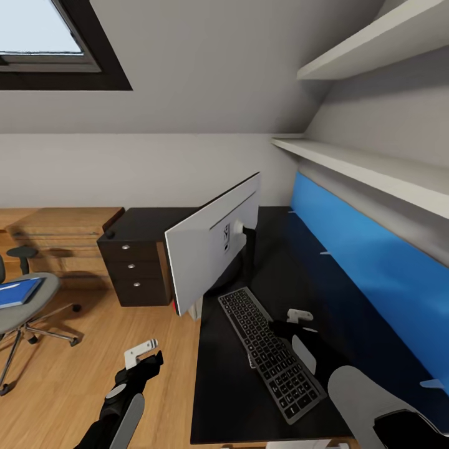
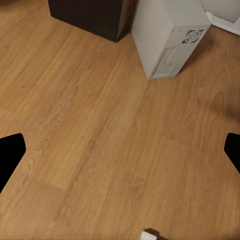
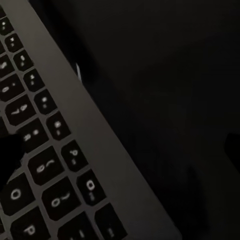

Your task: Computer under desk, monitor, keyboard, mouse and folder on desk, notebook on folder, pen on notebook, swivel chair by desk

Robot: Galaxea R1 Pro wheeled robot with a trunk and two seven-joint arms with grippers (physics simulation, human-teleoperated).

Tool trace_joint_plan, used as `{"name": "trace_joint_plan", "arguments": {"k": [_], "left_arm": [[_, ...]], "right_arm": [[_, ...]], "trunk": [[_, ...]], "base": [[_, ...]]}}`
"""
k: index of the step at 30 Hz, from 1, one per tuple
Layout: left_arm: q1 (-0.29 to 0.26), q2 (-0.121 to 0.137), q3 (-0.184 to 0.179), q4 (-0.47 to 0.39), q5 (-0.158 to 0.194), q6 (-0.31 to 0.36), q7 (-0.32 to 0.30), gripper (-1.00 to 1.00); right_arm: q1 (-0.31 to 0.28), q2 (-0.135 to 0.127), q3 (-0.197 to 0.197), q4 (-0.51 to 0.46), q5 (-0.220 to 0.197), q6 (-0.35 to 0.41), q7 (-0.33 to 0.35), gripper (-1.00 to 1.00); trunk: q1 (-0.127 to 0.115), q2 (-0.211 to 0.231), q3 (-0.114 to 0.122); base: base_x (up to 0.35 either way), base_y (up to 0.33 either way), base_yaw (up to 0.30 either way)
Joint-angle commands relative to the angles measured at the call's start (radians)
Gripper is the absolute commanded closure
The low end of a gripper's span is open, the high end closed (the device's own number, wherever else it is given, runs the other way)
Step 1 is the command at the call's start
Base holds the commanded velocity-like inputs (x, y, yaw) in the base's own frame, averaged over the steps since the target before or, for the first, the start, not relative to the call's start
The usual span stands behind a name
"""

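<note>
A grey monitor (image 1: 212, 246) stands on the black desk (image 1: 227, 393) with its back toward me. The dark keyboard (image 1: 271, 352) lies in front of it. My right gripper (image 1: 294, 323) hovers open just over the keyboard's right edge; its wrist view has the keys (image 3: 45, 155) close below, beside bare desk (image 3: 175, 90). Over the wooden floor, left of the desk, hangs my left gripper (image 1: 142, 354), open and empty. Its wrist view looks down on the white computer tower (image 2: 170, 37) standing on the floor. At far left, the blue folder (image 1: 19, 292) rests on the grey swivel chair (image 1: 28, 312).
A dark drawer cabinet (image 1: 134, 265) stands left of the desk, with a low wooden unit (image 1: 62, 231) beyond it. A blue panel (image 1: 374, 268) and white shelves (image 1: 374, 168) line the wall to the right. Open wooden floor (image 1: 93, 374) lies between chair and desk.
</note>
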Motion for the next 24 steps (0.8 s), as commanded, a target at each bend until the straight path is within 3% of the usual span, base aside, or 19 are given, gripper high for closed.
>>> {"name": "trace_joint_plan", "arguments": {"k": [1,4,24], "left_arm": [[-0.001,0.0,-0.001,-0.002,0.008,0.003,0.008,-1.0],[-0.001,0.0,-0.001,-0.002,0.007,0.004,0.008,-1.0],[-0.001,0.0,-0.002,-0.001,0.007,0.005,0.008,-1.0]], "right_arm": [[0.0,-0.001,0.007,-0.002,-0.002,0.005,-0.008,-1.0],[0.0,0.001,0.007,-0.002,0.023,0.006,-0.007,-1.0],[0.0,0.012,0.009,-0.003,0.032,0.006,-0.003,-1.0]], "trunk": [[0.004,-0.008,-0.004],[0.016,-0.029,-0.014],[0.088,-0.162,-0.073]], "base": [[0.0,0.0,0.0],[0.0,0.0,0.0],[0.0,0.0,0.0]]}}
